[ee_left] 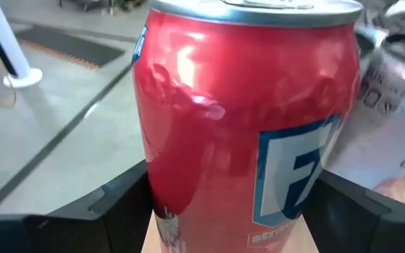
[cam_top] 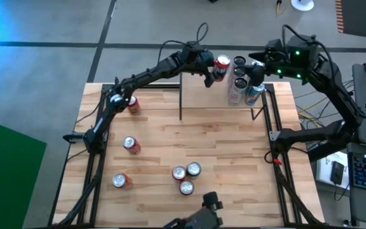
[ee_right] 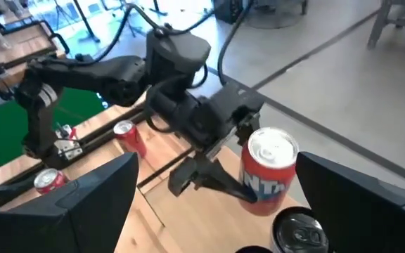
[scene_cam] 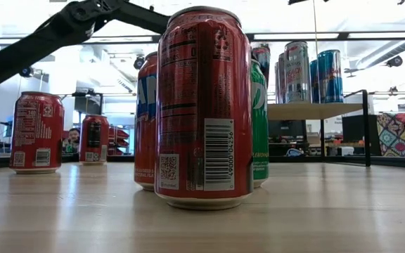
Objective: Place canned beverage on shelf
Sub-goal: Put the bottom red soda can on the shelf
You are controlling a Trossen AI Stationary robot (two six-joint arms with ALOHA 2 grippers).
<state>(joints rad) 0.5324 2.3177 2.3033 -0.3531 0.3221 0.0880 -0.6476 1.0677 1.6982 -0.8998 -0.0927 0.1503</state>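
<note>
The shelf [cam_top: 202, 102] is a light-wood board on black uprights at the table's far middle; it also shows in the low view [scene_cam: 315, 111]. My left gripper [cam_top: 215, 73] is at the shelf's far edge, shut on a red can [cam_top: 222, 65]. The can stands upright and fills the left wrist view [ee_left: 245, 126]. My right gripper [cam_top: 254, 75] is open and empty above the shelf's far right part. There it hangs over several silver and blue cans [cam_top: 237, 89] that stand on the board. My left gripper pinches the red can's side wall [ee_left: 153, 204], low on the can, between its two fingers [ee_right: 213, 181]. The fingers come about level from the table's left side. The can stays upright, top up. Whether its base is on the board I cannot tell.
Red cans stand scattered on the tabletop: one at far left [cam_top: 133, 105], two at left [cam_top: 130, 145] [cam_top: 121, 181], and two clustered with a green can near the front middle [cam_top: 186, 178]. The shelf's near left part is bare wood.
</note>
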